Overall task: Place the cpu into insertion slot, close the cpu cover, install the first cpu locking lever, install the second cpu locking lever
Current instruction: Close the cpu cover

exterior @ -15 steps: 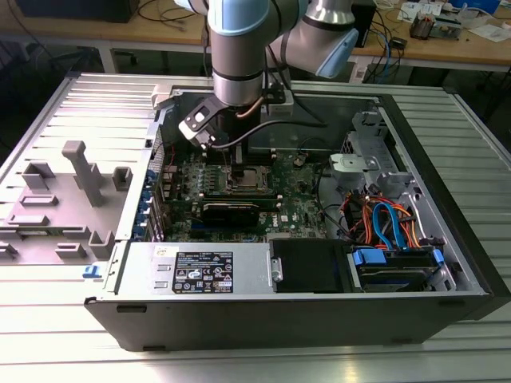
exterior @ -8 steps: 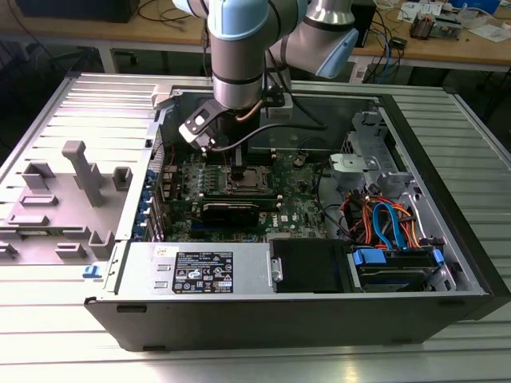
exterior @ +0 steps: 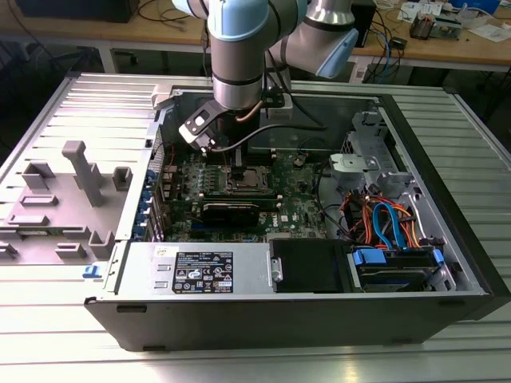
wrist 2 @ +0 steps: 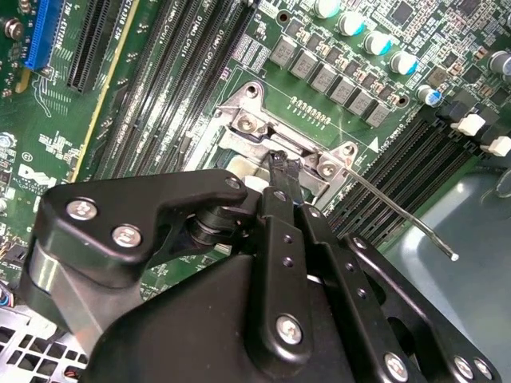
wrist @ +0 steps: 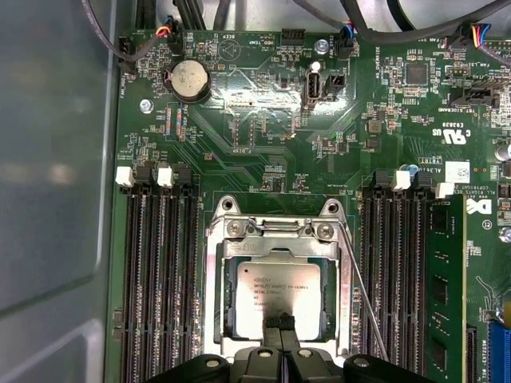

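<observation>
Green motherboard (wrist: 263,144) is spread beneath the gripper (wrist: 279,322), whose jaws are pressed together, nothing held. Under their tips the insertion slot (wrist: 206,319) is seen with the cpu cover (wrist: 225,303) lowered over the seated cpu (wrist: 275,291) (its print is left unread). Cover-closing is judged the step in hand; downward pressure is called for, one locking lever (wrist 2: 399,209) beside the jaws standing unlatched.

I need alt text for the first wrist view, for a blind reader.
A shut black end effector points at a square silver-grey cpu lying in its silvery metal-framed socket on a green motherboard, between black memory slots.
</observation>
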`<state>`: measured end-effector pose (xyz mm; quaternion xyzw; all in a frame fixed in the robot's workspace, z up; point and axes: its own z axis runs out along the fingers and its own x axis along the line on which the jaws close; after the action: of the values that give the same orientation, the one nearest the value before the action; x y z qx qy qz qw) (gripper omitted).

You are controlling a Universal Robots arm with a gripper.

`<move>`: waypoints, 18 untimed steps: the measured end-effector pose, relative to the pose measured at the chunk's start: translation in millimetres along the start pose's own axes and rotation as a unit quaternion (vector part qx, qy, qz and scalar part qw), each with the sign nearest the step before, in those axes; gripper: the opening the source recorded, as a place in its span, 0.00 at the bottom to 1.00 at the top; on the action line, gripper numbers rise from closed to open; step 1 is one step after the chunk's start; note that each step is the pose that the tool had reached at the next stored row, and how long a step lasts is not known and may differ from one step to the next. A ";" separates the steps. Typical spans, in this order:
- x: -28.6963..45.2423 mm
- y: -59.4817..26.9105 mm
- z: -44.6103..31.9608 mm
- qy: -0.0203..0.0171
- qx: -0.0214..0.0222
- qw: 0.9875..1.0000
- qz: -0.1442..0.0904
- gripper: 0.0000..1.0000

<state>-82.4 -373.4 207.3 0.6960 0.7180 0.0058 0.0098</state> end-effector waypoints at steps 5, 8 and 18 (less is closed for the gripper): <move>0.0 0.1 -3.5 0.000 0.000 1.000 0.000 0.11; 0.0 0.2 -7.4 0.000 0.000 1.000 0.000 0.11; -0.5 13.3 -7.2 0.000 0.000 1.000 0.000 0.11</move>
<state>-69.2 -373.5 214.8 0.6960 0.7180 0.0058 0.0098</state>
